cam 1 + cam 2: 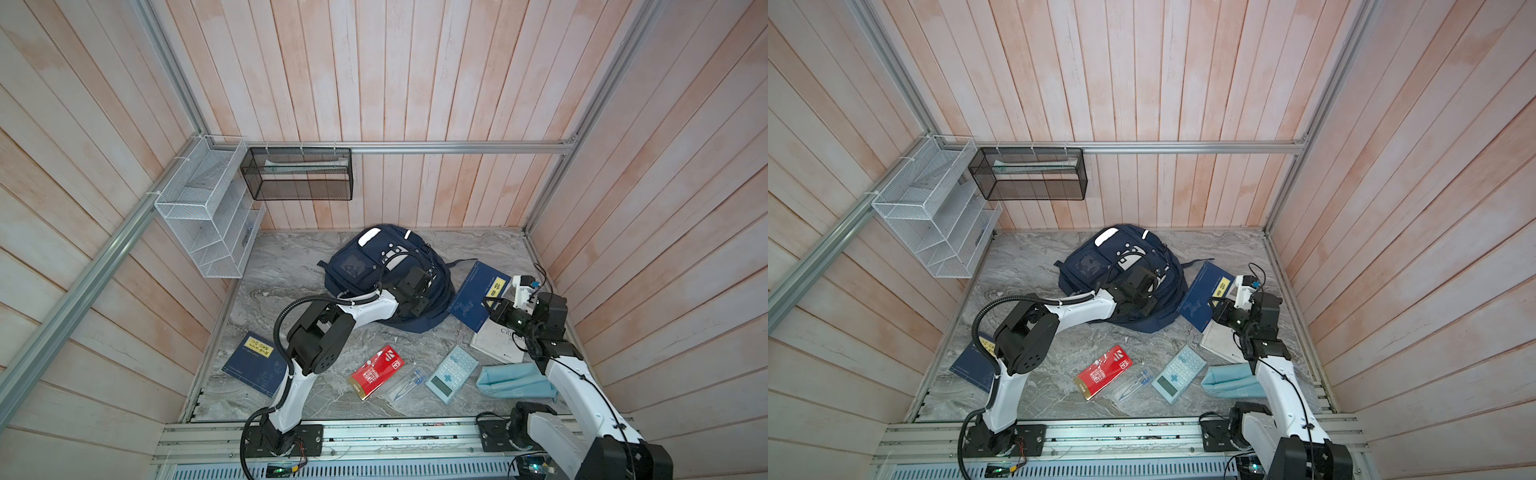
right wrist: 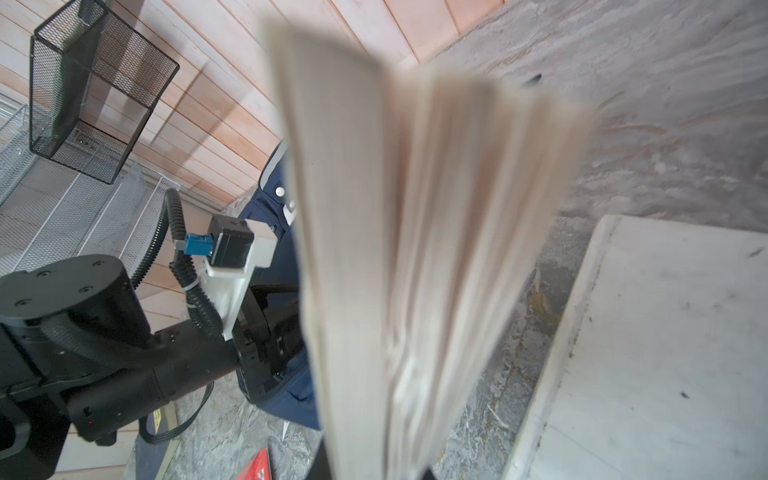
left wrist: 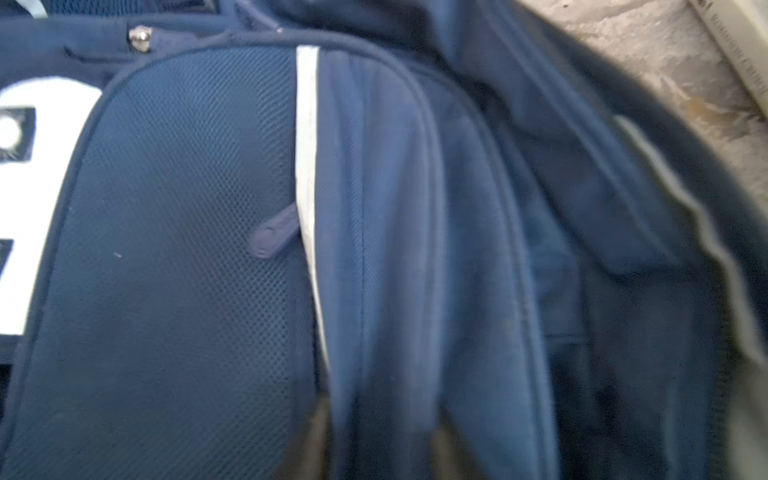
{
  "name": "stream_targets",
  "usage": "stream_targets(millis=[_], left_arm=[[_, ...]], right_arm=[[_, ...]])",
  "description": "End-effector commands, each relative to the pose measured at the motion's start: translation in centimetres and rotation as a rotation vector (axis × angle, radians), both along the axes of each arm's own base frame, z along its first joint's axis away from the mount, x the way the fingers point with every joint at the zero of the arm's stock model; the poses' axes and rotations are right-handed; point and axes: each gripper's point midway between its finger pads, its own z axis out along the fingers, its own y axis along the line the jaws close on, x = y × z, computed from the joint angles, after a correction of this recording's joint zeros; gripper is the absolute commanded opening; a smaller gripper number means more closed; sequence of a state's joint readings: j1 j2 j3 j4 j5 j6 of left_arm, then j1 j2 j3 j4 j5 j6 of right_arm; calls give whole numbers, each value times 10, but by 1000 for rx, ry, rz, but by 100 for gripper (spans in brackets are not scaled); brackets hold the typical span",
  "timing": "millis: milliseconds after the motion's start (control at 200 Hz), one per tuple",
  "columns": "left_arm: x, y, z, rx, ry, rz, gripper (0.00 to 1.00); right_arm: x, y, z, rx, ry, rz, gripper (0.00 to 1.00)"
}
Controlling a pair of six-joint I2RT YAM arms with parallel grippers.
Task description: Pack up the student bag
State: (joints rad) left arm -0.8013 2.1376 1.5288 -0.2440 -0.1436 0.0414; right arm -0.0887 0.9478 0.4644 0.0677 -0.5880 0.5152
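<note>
The navy student bag (image 1: 365, 266) (image 1: 1096, 266) lies at the back middle of the marble table. My left gripper (image 1: 419, 308) (image 1: 1144, 305) presses down on its right side. In the left wrist view the left gripper (image 3: 378, 449) is closing on a fold of the bag's fabric (image 3: 386, 249), beside a white stripe and a zipper pull (image 3: 274, 235). My right gripper (image 1: 490, 302) (image 1: 1219, 309) is shut on the edge of a blue book (image 1: 473, 291) with a yellow label, tilted up just right of the bag. Its pages (image 2: 395, 228) fan out above the right gripper (image 2: 374, 465).
A white book (image 1: 498, 336) (image 2: 644, 353) lies under the lifted one. Along the front lie another blue book (image 1: 253, 365), a red pack (image 1: 376, 372), a clear case (image 1: 409, 384), a calculator (image 1: 451, 374) and a light-blue pouch (image 1: 515, 380). White (image 1: 199, 208) and black (image 1: 299, 174) wire baskets hang on the walls.
</note>
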Motion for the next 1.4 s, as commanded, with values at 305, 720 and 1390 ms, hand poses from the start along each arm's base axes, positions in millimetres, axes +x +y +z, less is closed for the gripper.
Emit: stream_targets(millis=[305,720,1390], left_arm=[[6,6,192,-451,-18,-28,0],[0,8,243,-685,45,-107,0],[30,51,181,-721,131,41,0]], right_arm=[[6,65,15,280,-12,133,0],[73,167,9,381,-28,254,0],[126,197,-76,359,99,193,64]])
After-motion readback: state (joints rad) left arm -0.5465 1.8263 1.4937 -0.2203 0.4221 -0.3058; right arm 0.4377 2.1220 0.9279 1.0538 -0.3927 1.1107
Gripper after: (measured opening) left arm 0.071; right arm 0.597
